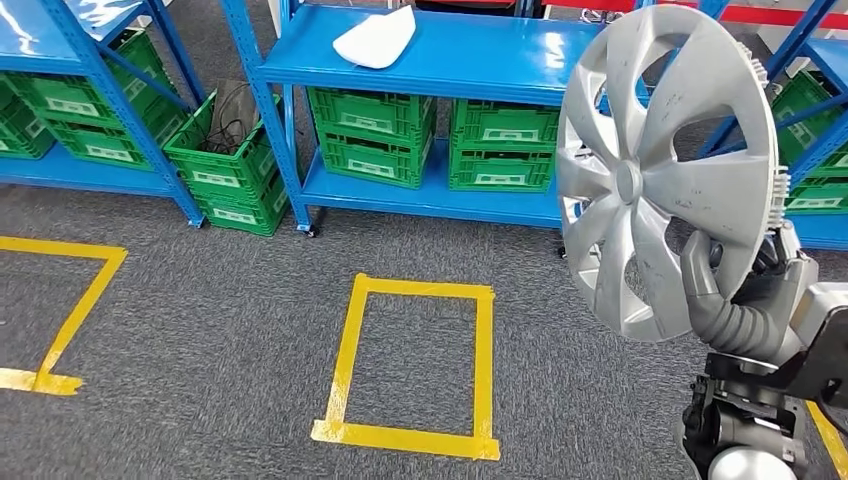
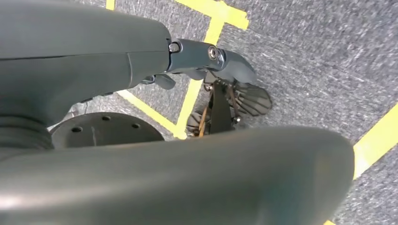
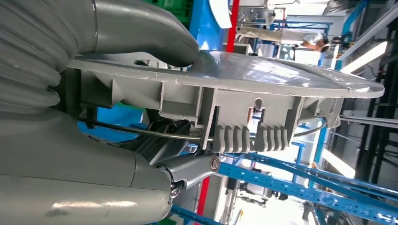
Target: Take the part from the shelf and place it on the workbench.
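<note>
Right hand (image 1: 735, 300) grips silver hubcap (image 1: 660, 170); no writing legible.

Right fingers (image 1: 775, 255) behind hubcap (image 1: 660, 160)

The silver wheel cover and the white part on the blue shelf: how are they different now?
The wheel cover is silver, round and spoked; the white part is plain and unspoked. The wheel cover stands nearly upright, gripped at its rim by the right hand; the white part lies flat on the shelf, untouched. Both look like moulded shells.
</note>
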Motion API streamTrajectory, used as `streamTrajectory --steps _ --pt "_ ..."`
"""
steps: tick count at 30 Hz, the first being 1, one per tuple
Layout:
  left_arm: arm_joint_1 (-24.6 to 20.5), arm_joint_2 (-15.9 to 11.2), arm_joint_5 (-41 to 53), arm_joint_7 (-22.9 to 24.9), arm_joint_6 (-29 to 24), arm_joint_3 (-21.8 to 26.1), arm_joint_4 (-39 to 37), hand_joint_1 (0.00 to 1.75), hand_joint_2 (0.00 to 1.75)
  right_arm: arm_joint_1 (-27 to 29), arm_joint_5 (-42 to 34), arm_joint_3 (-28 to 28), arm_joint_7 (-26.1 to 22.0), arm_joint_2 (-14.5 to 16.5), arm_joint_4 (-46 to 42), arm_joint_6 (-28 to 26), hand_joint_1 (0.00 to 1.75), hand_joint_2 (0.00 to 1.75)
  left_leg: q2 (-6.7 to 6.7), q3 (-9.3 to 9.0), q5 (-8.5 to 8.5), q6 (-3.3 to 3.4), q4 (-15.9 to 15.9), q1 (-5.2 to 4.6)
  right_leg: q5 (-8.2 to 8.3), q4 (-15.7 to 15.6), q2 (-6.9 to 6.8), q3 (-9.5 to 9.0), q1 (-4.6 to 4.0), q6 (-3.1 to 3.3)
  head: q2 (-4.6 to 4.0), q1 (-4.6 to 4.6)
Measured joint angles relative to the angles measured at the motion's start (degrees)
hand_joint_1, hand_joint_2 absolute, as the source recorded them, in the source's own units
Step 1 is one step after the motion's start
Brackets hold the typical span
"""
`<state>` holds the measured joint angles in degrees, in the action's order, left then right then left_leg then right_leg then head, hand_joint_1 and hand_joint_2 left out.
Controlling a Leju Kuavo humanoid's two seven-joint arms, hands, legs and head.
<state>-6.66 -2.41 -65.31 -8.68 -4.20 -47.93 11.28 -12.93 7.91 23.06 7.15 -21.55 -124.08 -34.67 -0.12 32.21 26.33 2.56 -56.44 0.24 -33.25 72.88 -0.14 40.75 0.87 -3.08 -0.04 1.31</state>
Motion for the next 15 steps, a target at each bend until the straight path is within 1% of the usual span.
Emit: streamTrajectory --steps 1,2,3,4,5,6,7,9,13,14,15 --pt "0.02 0.02 0.0 0.02 -0.01 -0.01 0.0 0.0 0.0 0.17 0.01 0.0 0.03 0.0 0.07 0.0 1.75 1.75 0.0 0.54 -0.25 0.0 -0.21 -0.03 -0.02 0.58 0.0 -0.24 0.0 -0.03 0.0 -0.14" --pt "0.03 0.04 0.0 0.03 -0.03 -0.02 0.0 0.0 0.0 0.28 0.01 0.0 0.07 0.0 0.14 0.0 1.75 1.75 0.0 1.07 -0.45 -0.04 -0.48 -0.04 0.87 -0.98 -0.01 -1.51 0.0 0.01 0.0 -0.31" --pt "0.03 0.06 0.0 0.03 -0.04 -0.03 0.0 0.0 0.0 0.33 0.01 0.0 0.09 0.0 0.19 0.0 1.75 1.75 -0.01 1.57 -0.61 -0.12 -0.8 -0.04 2.32 -4.46 -0.02 -3.75 0.0 0.16 0.0 -0.53" --pt "0.02 0.07 0.0 0.03 -0.05 -0.03 0.01 0.0 0.0 0.3 0.03 0.0 0.1 0.0 0.21 0.0 1.75 1.75 -0.01 2.0 -0.77 -0.27 -1.1 -0.08 3.29 -8.51 -0.06 -6.09 -0.07 0.38 0.0 -0.77" --pt "-0.01 0.08 0.0 0.03 -0.05 -0.03 0.01 0.0 0.0 0.27 0.05 0.0 0.11 0.01 0.21 0.0 1.75 1.75 0.0 2.38 -0.91 -0.45 -1.41 -0.18 4.02 -11.9 -0.08 -7.99 -0.17 0.65 0.0 -0.97" --pt "-0.03 0.09 0.01 0.03 -0.05 -0.03 0.02 0.0 0.0 0.24 0.07 0.0 0.11 0.01 0.21 -0.01 1.75 1.75 0.02 2.7 -1.1 -0.74 -1.62 -0.25 4.32 -14.09 -0.1 -9.23 -0.32 0.94 0.0 -1.12" --pt "-0.03 0.1 0.01 0.03 -0.04 -0.03 0.02 0.0 0.0 0.22 0.1 0.0 0.11 0.02 0.21 -0.02 1.75 1.75 0.06 2.95 -1.33 -1.04 -1.72 -0.29 4.24 -14.84 -0.11 -9.55 -0.48 1.23 0.0 -1.18" --pt "-0.01 0.11 0.02 0.04 -0.04 -0.03 0.02 0.0 0.0 0.24 0.13 0.0 0.11 0.02 0.21 -0.04 1.75 1.75 0.12 3.21 -1.66 -1.45 -1.73 -0.21 4.58 -14.77 -0.08 -9.53 -0.66 1.57 0.0 -1.18" --pt "0.0 0.12 0.02 0.06 -0.04 -0.03 0.02 0.0 0.0 0.25 0.14 0.0 0.11 0.03 0.22 -0.05 1.75 1.75 0.15 3.24 -1.85 -1.62 -1.64 -0.15 4.73 -14.75 -0.07 -9.43 -0.73 1.78 0.0 -1.2" --pt "0.01 0.12 0.02 0.07 -0.04 -0.03 0.02 0.0 0.0 0.26 0.14 -0.01 0.11 0.03 0.22 -0.07 1.75 1.75 0.16 3.25 -1.98 -1.75 -1.58 -0.15 4.9 -14.83 -0.07 -9.39 -0.71 1.95 0.0 -1.25" --pt "0.01 0.1 0.01 0.08 -0.05 -0.03 0.02 0.0 0.0 0.25 0.14 -0.01 0.11 0.04 0.22 -0.08 1.75 1.75 0.13 3.61 -1.75 -1.97 -1.79 -0.15 5.31 -15.11 -0.13 -9.32 -0.56 2.22 0.0 -1.28"
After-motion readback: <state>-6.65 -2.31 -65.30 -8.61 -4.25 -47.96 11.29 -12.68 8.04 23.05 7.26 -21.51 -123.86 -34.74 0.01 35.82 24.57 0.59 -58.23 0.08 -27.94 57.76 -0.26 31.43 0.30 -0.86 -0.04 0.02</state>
